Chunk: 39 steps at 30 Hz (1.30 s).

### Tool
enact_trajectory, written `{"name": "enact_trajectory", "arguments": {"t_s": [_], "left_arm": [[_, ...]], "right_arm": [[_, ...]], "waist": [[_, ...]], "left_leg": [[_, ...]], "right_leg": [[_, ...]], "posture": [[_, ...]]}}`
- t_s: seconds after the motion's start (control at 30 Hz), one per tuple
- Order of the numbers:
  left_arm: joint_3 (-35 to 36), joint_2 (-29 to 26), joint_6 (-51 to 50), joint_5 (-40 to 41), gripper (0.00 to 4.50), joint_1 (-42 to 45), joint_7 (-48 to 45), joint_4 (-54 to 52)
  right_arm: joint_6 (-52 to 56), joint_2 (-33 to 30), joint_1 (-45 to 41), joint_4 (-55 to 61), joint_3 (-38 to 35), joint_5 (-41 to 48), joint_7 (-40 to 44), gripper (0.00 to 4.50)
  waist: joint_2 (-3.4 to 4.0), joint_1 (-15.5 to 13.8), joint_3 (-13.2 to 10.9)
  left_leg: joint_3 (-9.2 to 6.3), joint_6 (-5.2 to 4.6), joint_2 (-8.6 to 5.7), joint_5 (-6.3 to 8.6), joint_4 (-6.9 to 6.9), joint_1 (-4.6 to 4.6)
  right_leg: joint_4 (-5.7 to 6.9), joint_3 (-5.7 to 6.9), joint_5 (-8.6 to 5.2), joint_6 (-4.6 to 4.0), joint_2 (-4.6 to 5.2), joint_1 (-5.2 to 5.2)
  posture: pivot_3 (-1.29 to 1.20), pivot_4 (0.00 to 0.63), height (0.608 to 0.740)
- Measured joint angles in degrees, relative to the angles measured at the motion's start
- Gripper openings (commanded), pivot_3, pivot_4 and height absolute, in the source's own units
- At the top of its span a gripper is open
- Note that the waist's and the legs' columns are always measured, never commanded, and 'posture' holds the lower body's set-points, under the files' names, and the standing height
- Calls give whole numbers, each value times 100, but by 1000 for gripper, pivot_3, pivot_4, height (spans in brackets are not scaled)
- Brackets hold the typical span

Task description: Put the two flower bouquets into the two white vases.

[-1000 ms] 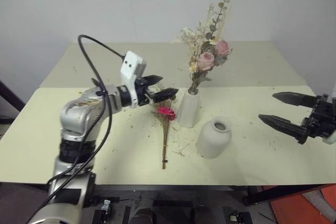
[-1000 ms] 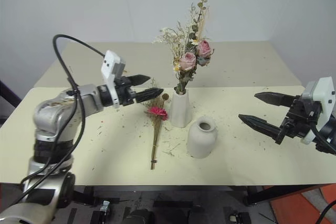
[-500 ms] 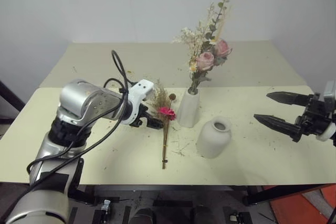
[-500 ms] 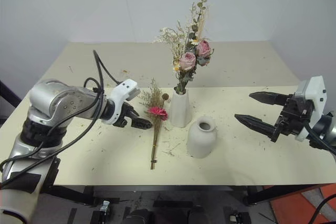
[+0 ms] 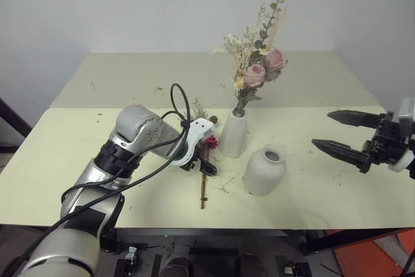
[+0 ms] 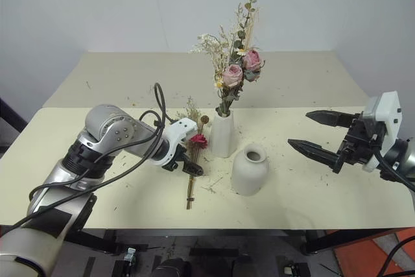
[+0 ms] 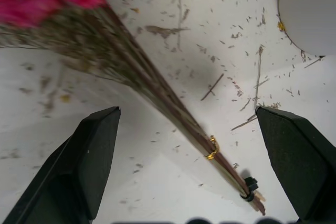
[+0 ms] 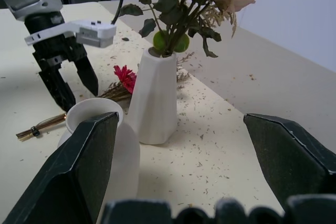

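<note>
Left gripper, two black fingers spread wide and holding nothing, has come down over the last second from a level pose above the bench to a steep downward tilt over the tan dried-grass bouquet with a magenta daisy and brown ball; in the left wrist view the bound stems run between the two open fingers, not yet pinched; judged stage: approach finished, closing on the stems is the step in hand.

The tan bouquet lies flat on the pale cream bench, heads toward the far side, tied stem ends toward the near edge, roughly midway along the bench's width; the cream-sprig bouquet with pink roses and green leaves already stands upright in the tall, slim, tapered white ceramic vase, so half the task reads as done.

The squat, rounded white ceramic vase with a small round mouth stands empty, just beside the tall vase and nearer the near edge, close to the lying bouquet on its right; its narrow mouth will likely demand that the stems be brought upright and well aligned.

Right gripper, fingers wide apart and empty, hangs level above the right edge of the bench, unmoved, well apart from both vases.

Obstacles: the tall vase stands near the daisy head, so a careless lift might brush it; loose dried flecks litter the bench around the stems; the left arm's black cable loops above the wrist.
</note>
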State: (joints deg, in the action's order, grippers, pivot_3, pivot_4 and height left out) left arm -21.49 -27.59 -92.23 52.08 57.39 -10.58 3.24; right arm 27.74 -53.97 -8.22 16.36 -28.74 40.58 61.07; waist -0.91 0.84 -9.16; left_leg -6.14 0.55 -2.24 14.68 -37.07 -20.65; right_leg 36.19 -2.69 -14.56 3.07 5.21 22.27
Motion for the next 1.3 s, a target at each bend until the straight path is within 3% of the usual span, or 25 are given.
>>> {"name": "enact_trajectory", "arguments": {"t_s": [0.13,0.37,0.53,0.77,1.0,1.17,1.3], "left_arm": [[5,165,-1,-50,3619,-108,263,115],[135,455,-3,-330,1325,-190,551,390],[240,546,-3,-513,38,-218,550,462],[832,497,-2,-892,38,-225,557,669],[2100,99,138,-1654,38,-209,704,827],[3154,258,1877,-1947,38,-356,609,395],[3764,300,2385,-1263,38,-45,-365,-63]], "right_arm": [[0,4,33,34,0,6,-17,4500],[0,4,60,57,-2,14,-18,4500],[0,4,60,57,-2,18,-15,4500],[1,4,124,115,-12,38,-15,4500],[1,4,188,115,-16,75,-17,4500],[1,4,99,76,1,74,-12,4500],[1,4,-23,-3,82,73,-3,4500]], "waist": [[1,-3,1],[12,-15,9],[15,-18,10],[15,2,10],[15,-5,10],[13,-52,9],[13,-65,9]], "left_leg": [[1,0,-2,0,0,0],[0,3,-4,-2,-2,3],[0,4,-4,-2,-1,2],[0,5,-4,-3,0,1],[0,7,-4,-4,0,1],[-2,21,-3,-11,0,-16],[-2,21,-4,-11,0,-24]], "right_leg": [[-1,0,0,0,2,-1],[0,0,0,0,3,-5],[-1,0,0,0,3,-6],[-1,0,0,0,2,-3],[-2,0,0,0,4,-1],[-8,6,3,-3,9,10],[-10,9,3,-2,10,14]], "posture": [[0,150,740],[0,150,740],[0,150,740],[0,150,740],[0,150,740],[0,150,740],[0,150,740]]}}
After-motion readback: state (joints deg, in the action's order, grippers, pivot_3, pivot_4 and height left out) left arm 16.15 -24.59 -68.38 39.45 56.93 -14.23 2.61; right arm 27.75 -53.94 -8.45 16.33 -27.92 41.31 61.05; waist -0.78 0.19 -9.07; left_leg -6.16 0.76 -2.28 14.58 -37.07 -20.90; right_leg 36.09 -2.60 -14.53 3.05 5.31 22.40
